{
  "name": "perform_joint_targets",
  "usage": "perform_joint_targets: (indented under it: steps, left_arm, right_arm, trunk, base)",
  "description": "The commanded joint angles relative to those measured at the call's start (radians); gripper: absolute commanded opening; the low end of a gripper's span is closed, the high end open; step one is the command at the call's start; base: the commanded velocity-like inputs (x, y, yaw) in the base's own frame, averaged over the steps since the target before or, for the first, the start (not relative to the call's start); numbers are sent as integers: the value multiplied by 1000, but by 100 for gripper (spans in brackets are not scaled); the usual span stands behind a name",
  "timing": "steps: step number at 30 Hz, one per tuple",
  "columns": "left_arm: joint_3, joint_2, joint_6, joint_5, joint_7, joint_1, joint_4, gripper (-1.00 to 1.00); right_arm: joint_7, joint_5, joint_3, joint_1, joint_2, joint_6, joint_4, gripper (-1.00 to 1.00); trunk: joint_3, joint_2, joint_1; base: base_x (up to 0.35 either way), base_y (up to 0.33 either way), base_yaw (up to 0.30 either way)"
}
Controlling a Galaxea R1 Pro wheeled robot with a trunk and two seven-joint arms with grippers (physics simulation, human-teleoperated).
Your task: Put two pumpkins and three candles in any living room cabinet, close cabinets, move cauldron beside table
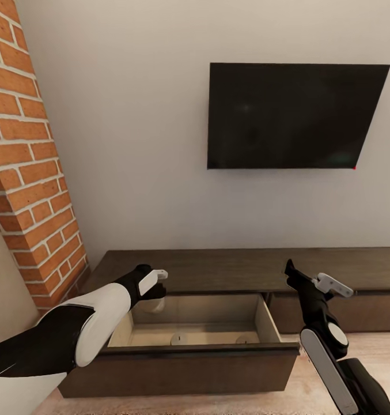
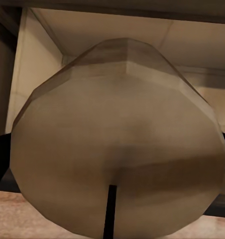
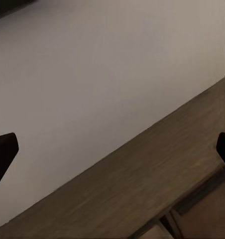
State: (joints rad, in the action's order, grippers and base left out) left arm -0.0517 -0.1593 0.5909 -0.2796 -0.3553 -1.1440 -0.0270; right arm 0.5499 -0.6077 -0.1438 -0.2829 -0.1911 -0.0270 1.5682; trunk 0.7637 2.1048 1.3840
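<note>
Pale wall [image 1: 131, 144] and a red brick fireplace column [image 1: 27, 173] back the long dark brown wooden cabinet [image 1: 344, 271]. Its pale-lined drawer [image 1: 264, 323] stands pulled open, two cream-white stubby candles [image 1: 178, 340] on its floor. Over the drawer's rear corner, the left gripper [image 1: 154, 288] clasps a third cream candle [image 2: 117, 144]. Clear of the drawer's side, the right gripper [image 1: 310, 280] hangs spread and empty.
</note>
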Motion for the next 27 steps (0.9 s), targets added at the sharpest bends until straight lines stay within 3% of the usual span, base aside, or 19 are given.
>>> perform_joint_targets:
  steps: [1, 5, 9, 10, 11, 14, 15, 16, 21, 23, 27]
  left_arm:
    - [-7, 0, 4, -9, -7, 0, -2, -100]
    - [-10, 1, 4, -10, -7, 0, -2, -100]
    - [-11, 0, 4, -10, -7, 0, -2, -100]
    - [-11, 0, 4, -10, -7, 0, -2, -100]
    - [-11, 0, 4, -10, -7, 0, -2, -100]
    - [-12, -1, 14, -10, -6, 0, -2, -100]
    - [-12, -1, 21, -10, -6, 0, -2, -100]
    - [-11, 0, 70, -10, -5, 0, -4, -100]
    - [-7, 0, 224, -12, -5, 0, -89, -100]
    - [-6, -1, 321, -13, -6, 0, -129, -100]
    - [-6, -3, 401, -15, -7, 0, -198, -100]
  right_arm:
    - [5, -9, 23, -1, -1, 2, 1, 100]
    - [3, -14, 84, -1, -2, 35, 1, 100]
    - [-37, -39, 237, -1, 0, 178, 1, 100]
    - [-74, -71, 288, -1, 0, 237, 1, 100]
    - [-87, -84, 305, -1, 0, 257, 1, 100]
    - [-185, -190, 436, -1, -1, 432, 1, 100]
    - [-195, -200, 450, -1, -1, 449, 1, 100]
    - [-229, -228, 488, -1, -1, 495, 1, 100]
    - [-255, -246, 513, -1, -1, 524, 1, 100]
    - [-258, -248, 517, -1, -2, 526, 1, 100]
    - [-260, -248, 532, -1, -4, 528, 1, 100]
  trunk:
    - [4, 8, 4]
    - [7, 15, 8]
    - [7, 15, 8]
    - [7, 15, 8]
    - [7, 15, 8]
    - [7, 15, 8]
    - [7, 15, 8]
    - [7, 15, 8]
    - [7, 15, 8]
    - [7, 15, 8]
    - [7, 15, 8]
  base:
    - [0, 0, 0]
    - [0, 0, 0]
    - [0, 0, 0]
    - [0, 0, 0]
    - [0, 0, 0]
    - [0, 0, 0]
    - [0, 0, 0]
    - [0, 0, 0]
    - [0, 0, 0]
    - [0, 0, 0]
    - [0, 0, 0]
